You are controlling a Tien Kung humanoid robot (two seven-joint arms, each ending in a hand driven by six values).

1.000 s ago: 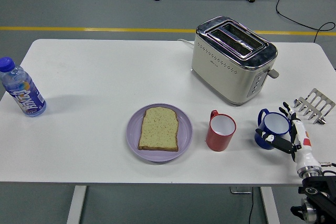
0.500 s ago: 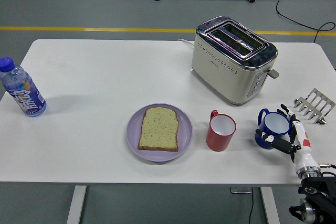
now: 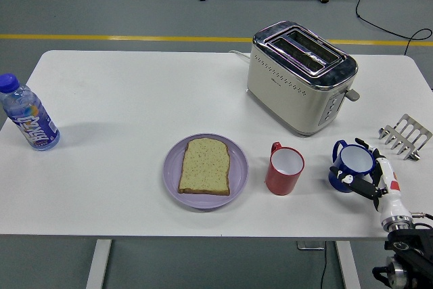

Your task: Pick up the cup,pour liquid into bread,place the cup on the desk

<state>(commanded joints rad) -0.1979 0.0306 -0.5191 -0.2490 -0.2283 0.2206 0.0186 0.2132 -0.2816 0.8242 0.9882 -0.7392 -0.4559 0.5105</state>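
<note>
A blue cup [image 3: 350, 160] with a white inside stands near the table's right front edge. My right hand [image 3: 354, 162] comes up from the lower right corner and brackets this cup. The thumb lies at its near base, and the other fingers [image 3: 360, 143] reach round behind its far rim; they are spread and I see no firm grasp. A red cup [image 3: 284, 170] with a white inside stands left of the blue one. A slice of bread [image 3: 205, 165] lies flat on a purple plate [image 3: 172, 175] left of the red cup. My left arm is out of view.
A cream and chrome toaster [image 3: 301, 76] stands behind the cups. A metal toast rack [image 3: 406, 136] sits at the right edge, just behind my hand. A blue-capped bottle [image 3: 28, 114] stands at the far left. The white table [image 3: 128, 99] fills the middle of the view.
My right hand's fingers have crept left, from beside the blue cup to behind its far rim. The cup and everything else have stayed put.
</note>
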